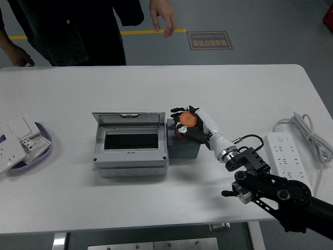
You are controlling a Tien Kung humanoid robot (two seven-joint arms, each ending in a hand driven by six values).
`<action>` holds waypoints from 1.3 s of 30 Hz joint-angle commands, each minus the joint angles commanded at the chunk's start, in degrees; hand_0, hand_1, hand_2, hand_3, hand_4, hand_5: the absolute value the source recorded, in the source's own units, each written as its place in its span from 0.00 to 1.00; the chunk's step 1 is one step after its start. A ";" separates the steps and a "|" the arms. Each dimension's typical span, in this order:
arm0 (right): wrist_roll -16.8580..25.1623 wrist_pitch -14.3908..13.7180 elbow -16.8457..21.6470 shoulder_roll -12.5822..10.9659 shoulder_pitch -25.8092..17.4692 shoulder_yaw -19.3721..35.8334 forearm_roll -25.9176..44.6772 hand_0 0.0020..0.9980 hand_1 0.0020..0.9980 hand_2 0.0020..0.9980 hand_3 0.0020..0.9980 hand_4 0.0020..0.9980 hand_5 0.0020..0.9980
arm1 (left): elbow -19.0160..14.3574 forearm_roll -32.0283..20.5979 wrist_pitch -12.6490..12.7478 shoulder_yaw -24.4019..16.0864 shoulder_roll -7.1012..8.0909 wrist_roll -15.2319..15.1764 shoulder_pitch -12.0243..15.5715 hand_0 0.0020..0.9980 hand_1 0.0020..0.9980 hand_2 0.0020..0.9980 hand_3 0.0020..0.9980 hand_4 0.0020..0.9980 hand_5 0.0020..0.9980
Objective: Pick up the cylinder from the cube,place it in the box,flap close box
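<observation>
— Cylinder [186, 122] position?
— On the grey cube [183, 145], right hand [190, 125] curled around it, so it can lift clear.
— Why beside the box [130, 143]?
— Short carry; its flap [127, 119] stands open, interior ready.

A workshop or lab: grey painted floor [270, 26] with a yellow marking line [156, 32], plain white bench [156, 83], white power strip [283, 154].

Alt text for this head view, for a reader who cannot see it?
The robot's right hand grips an orange cylinder on a dark cube, beside an open grey box on a white table. A person stands at the far side.
</observation>
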 joint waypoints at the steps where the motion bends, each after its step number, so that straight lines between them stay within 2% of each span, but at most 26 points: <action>1: -0.07 -0.01 0.06 0.02 -0.01 0.03 0.02 0.72 0.66 0.61 0.66 0.19 0.00 | -0.01 0.03 0.00 -0.04 0.00 -0.01 -0.01 0.59 0.61 0.61 0.63 0.68 0.21; 2: -0.13 -0.06 0.13 0.03 -0.04 0.09 0.02 0.70 0.65 0.59 0.62 0.16 0.00 | -0.02 0.06 -0.01 -0.06 0.00 -0.01 0.00 0.59 0.62 0.61 0.63 0.68 0.21; 8: -0.01 -0.94 0.91 0.09 -0.47 1.58 -0.20 0.70 0.65 0.59 0.62 0.16 0.00 | -0.02 0.08 0.03 -0.14 0.02 -0.06 0.07 0.59 0.62 0.61 0.63 0.68 0.21; 9: 0.03 -1.10 1.07 0.09 -0.56 1.95 -0.29 0.59 0.60 0.53 0.51 0.00 0.00 | -0.02 0.08 0.03 -0.14 0.02 -0.06 0.08 0.59 0.62 0.61 0.63 0.68 0.21; 14: 0.68 -2.39 2.89 0.03 -1.44 5.21 -0.74 0.59 0.60 0.53 0.51 0.00 0.00 | 0.01 -0.03 0.10 -0.12 0.04 -0.09 0.12 0.59 0.62 0.61 0.63 0.68 0.21; 15: 0.92 -2.72 3.51 -0.02 -1.75 6.13 -0.79 0.54 0.54 0.49 0.35 0.00 0.00 | 0.03 -0.09 0.11 -0.08 0.03 -0.09 0.13 0.59 0.62 0.61 0.63 0.68 0.22; 20: 1.65 -4.70 6.87 -0.66 -3.59 10.25 -1.70 0.54 0.54 0.49 0.35 0.00 0.00 | 0.04 -0.18 0.12 -0.08 -0.02 -0.06 0.12 0.59 0.62 0.61 0.63 0.68 0.22; 21: 1.72 -5.22 7.77 -0.88 -4.11 11.16 -2.10 0.49 0.47 0.44 0.29 0.00 0.00 | 0.04 -0.19 0.13 -0.09 -0.03 -0.06 0.12 0.59 0.62 0.61 0.63 0.68 0.22; 26: 1.93 -7.33 12.82 -2.22 -6.78 15.69 -4.53 0.49 0.47 0.44 0.29 0.00 0.00 | 0.07 -0.26 0.15 -0.10 -0.12 -0.06 0.16 0.59 0.62 0.61 0.63 0.68 0.22; 27: 1.72 -7.75 14.05 -2.53 -7.34 16.65 -5.59 0.39 0.39 0.39 0.27 0.00 0.00 | 0.07 -0.26 0.15 -0.10 -0.13 -0.06 0.18 0.59 0.62 0.61 0.63 0.68 0.22; 32: -0.94 -9.93 20.40 -4.04 -9.38 20.21 -12.22 0.39 0.39 0.39 0.27 0.00 0.00 | 0.10 -0.26 0.19 -0.15 -0.20 -0.11 0.25 0.59 0.62 0.61 0.63 0.68 0.22; 33: -2.05 -10.17 21.73 -4.33 -9.52 20.47 -14.01 0.21 0.29 0.36 0.25 0.00 0.00 | 0.11 -0.26 0.19 -0.14 -0.21 -0.11 0.25 0.59 0.62 0.61 0.63 0.68 0.23; 34: -3.04 -10.19 22.83 -4.52 -9.56 20.59 -15.59 0.21 0.29 0.36 0.25 0.00 0.00 | 0.11 -0.24 0.20 -0.13 -0.22 -0.11 0.24 0.59 0.62 0.61 0.63 0.68 0.23; 36: -5.24 -9.48 24.88 -4.79 -9.42 20.52 -19.01 0.21 0.29 0.36 0.25 0.00 0.00 | 0.11 -0.22 0.21 -0.15 -0.24 -0.11 0.23 0.59 0.62 0.61 0.63 0.68 0.23; 38: -8.18 -7.22 26.65 -4.87 -8.84 19.92 -23.24 0.21 0.29 0.36 0.25 0.00 0.00 | 0.10 -0.21 0.21 -0.14 -0.26 -0.09 0.20 0.59 0.62 0.61 0.63 0.68 0.23; 39: -9.49 -6.18 27.07 -4.85 -8.58 19.64 -25.13 0.10 0.23 0.34 0.23 0.00 0.00 | 0.10 -0.21 0.21 -0.13 -0.27 -0.09 0.19 0.59 0.62 0.61 0.63 0.68 0.23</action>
